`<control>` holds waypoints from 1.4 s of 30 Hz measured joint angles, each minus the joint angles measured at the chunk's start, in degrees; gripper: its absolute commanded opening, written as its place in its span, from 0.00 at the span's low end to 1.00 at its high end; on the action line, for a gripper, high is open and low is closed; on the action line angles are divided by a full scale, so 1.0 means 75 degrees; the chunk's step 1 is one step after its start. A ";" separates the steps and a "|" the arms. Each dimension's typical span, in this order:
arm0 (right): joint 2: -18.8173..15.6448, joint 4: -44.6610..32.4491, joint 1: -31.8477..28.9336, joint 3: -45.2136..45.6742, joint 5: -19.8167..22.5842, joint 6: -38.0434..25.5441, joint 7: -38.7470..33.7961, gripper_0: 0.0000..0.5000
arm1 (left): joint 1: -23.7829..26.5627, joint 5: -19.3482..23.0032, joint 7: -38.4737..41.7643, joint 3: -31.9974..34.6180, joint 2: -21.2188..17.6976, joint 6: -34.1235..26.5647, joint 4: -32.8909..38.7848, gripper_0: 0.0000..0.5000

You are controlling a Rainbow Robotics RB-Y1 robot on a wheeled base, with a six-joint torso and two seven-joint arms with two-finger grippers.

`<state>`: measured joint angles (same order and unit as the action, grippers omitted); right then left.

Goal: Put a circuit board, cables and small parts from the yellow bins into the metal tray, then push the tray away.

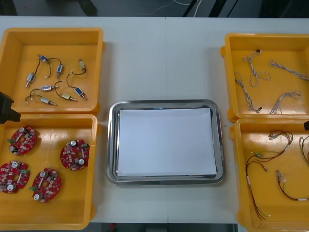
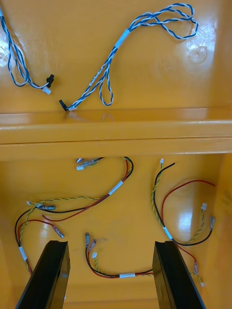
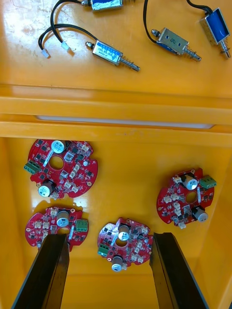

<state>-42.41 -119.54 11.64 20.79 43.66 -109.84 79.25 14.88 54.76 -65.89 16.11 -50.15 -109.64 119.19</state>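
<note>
Since nothing lies yet in the metal tray (image 1: pixel 112 145), which sits white-lined on the worktop (image 1: pixel 145 58) between the bins, every pick is ahead. The left gripper (image 3: pixel 108 241) hangs with fingers spread wide over the near left yellow bin (image 1: pixel 72 208), with a round red circuit board (image 3: pixel 123 244) lying between them. The right gripper (image 2: pixel 111 246), likewise spread, hangs over the near right yellow bin (image 1: pixel 270 212), with a red and yellow cable (image 2: pixel 118 275) between its fingers.

I judge the cable the riskier pick: its neighbours loop close by, so a lift could drag a second one out. The board lies flat beside another board (image 3: pixel 55 222), and a descending finger might land on that one.

The front view's side edges cut off the left arm (image 1: pixel 7 107) and the right arm (image 1: pixel 306 125). The cable's end fittings are crimp terminals and a small white plug.
</note>
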 measured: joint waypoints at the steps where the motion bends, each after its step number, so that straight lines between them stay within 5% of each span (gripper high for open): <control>1: 0.0000 0.0000 0.0000 0.0000 0.0000 0.0000 0.0000 1.00 | 0.0000 0.0000 0.0000 0.0000 0.0000 0.0000 0.0000 1.00; 42: 0.0000 0.0000 0.0000 0.0000 0.0000 0.0000 0.0000 1.00 | 0.0000 0.0000 0.0000 0.0000 0.0000 0.0000 0.0000 1.00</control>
<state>-42.41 -119.54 11.64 20.79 43.66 -109.84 79.25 14.88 54.76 -65.89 16.11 -50.15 -109.64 119.19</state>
